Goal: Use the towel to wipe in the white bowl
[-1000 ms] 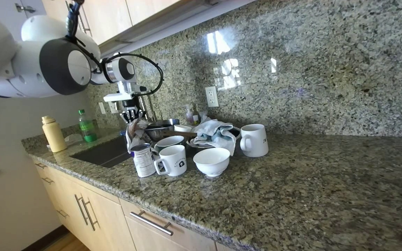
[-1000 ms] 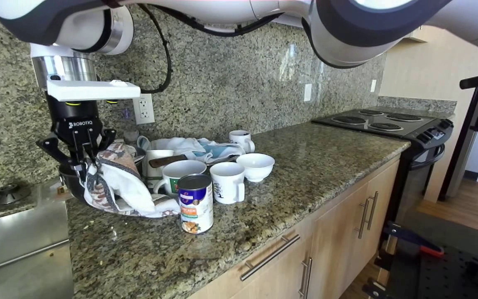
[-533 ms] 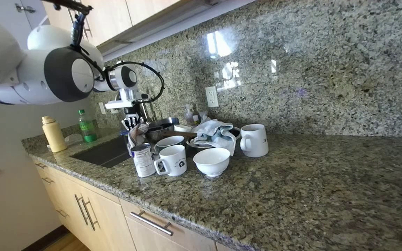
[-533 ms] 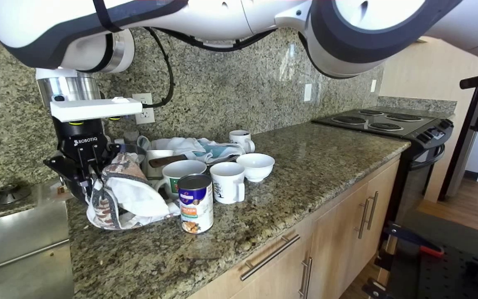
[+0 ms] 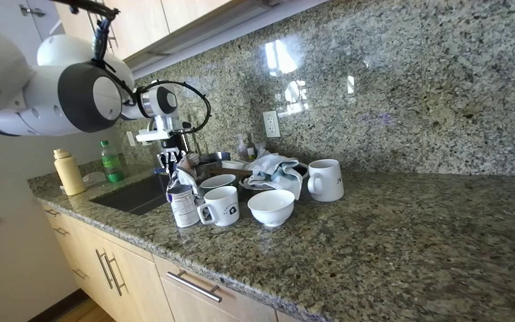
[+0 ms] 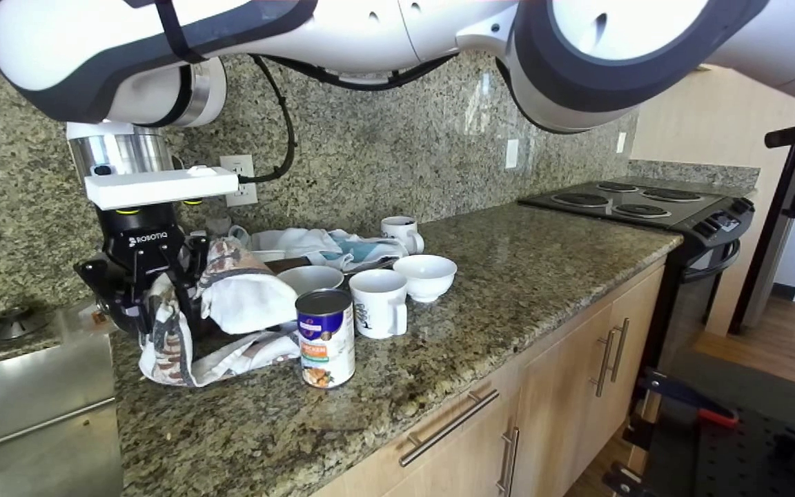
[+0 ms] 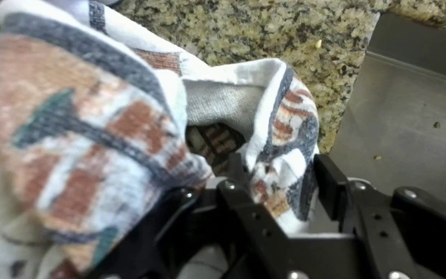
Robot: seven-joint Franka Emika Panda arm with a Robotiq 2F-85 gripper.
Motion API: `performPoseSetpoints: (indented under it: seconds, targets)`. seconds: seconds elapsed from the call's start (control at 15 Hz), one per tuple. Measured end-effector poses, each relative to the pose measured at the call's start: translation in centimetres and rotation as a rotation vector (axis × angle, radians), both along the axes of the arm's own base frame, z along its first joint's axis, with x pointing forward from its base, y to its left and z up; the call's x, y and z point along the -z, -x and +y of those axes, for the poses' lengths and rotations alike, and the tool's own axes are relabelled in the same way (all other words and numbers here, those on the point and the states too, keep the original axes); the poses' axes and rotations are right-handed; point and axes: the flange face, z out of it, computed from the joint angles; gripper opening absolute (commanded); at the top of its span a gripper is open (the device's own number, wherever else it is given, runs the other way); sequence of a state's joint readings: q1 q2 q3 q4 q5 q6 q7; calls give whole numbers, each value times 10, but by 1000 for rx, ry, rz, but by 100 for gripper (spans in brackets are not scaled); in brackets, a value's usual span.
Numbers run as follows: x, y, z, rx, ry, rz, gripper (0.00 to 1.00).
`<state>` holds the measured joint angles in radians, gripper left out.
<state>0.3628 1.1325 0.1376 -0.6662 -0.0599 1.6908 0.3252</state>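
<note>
The white bowl (image 5: 271,206) stands upright on the granite counter, and it also shows in an exterior view (image 6: 425,277). The patterned towel (image 6: 249,304), white with brown and grey print, is bunched beside the sink, partly behind the can. My gripper (image 6: 168,321) is down at the towel, away from the bowl. In the wrist view my gripper (image 7: 279,166) has its jaws apart. A fold of the towel (image 7: 289,155) stands loosely between them, with a gap to one finger (image 7: 333,190). Another part of the towel bulges outside the opposite finger.
A food can (image 6: 326,338) and a white mug (image 6: 378,304) stand between towel and bowl. Behind are a green mug (image 5: 217,181), a wooden handle (image 5: 230,171) and a blue-white cloth (image 5: 277,172). Another mug (image 5: 326,180) stands near the wall. The sink (image 5: 137,197) lies beside the gripper.
My gripper has moved down and slightly toward the can. Its fingers have spread apart, and the towel has slackened and bulges toward the can and mugs.
</note>
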Motion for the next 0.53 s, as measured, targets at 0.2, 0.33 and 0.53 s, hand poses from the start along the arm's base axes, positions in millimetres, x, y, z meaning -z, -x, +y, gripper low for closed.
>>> performPoseSetpoints:
  seconds: [0.2, 0.33, 0.53]
  targets:
    - [5, 0, -2, 2, 8, 10, 100]
    - [4, 1, -3, 2, 12, 16, 100]
    - [-1, 1, -4, 2, 17, 24, 100]
